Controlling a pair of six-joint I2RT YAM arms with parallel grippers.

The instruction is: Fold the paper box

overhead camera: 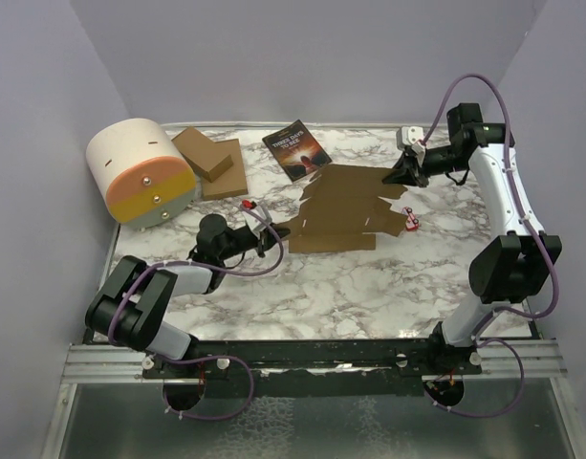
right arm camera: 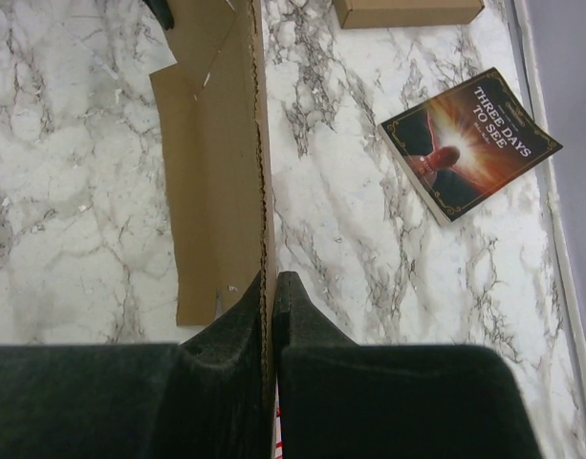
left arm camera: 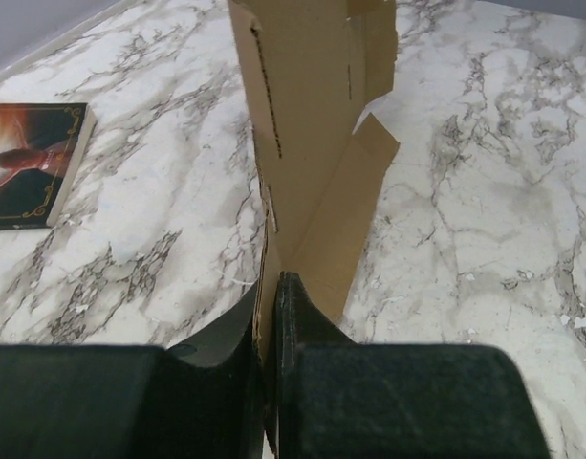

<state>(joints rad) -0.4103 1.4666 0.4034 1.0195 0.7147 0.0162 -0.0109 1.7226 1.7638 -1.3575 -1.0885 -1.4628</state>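
Observation:
The paper box (overhead camera: 342, 212) is a flat brown die-cut cardboard sheet with flaps, held up over mid-table. My left gripper (overhead camera: 275, 235) is shut on its left edge. In the left wrist view the sheet (left arm camera: 312, 143) runs away from my closed left gripper (left arm camera: 271, 287), clamped between the fingers. My right gripper (overhead camera: 401, 174) is shut on the sheet's far right edge. In the right wrist view the perforated edge of the sheet (right arm camera: 216, 163) sits between the fingers of my closed right gripper (right arm camera: 271, 283).
A dark-covered book (overhead camera: 295, 150) lies behind the sheet; it also shows in the right wrist view (right arm camera: 469, 143) and the left wrist view (left arm camera: 30, 163). A stack of flat cardboard pieces (overhead camera: 211, 159) and a white-orange rounded container (overhead camera: 144, 172) stand at the far left. A small red-white item (overhead camera: 410, 221) lies by the sheet's right side.

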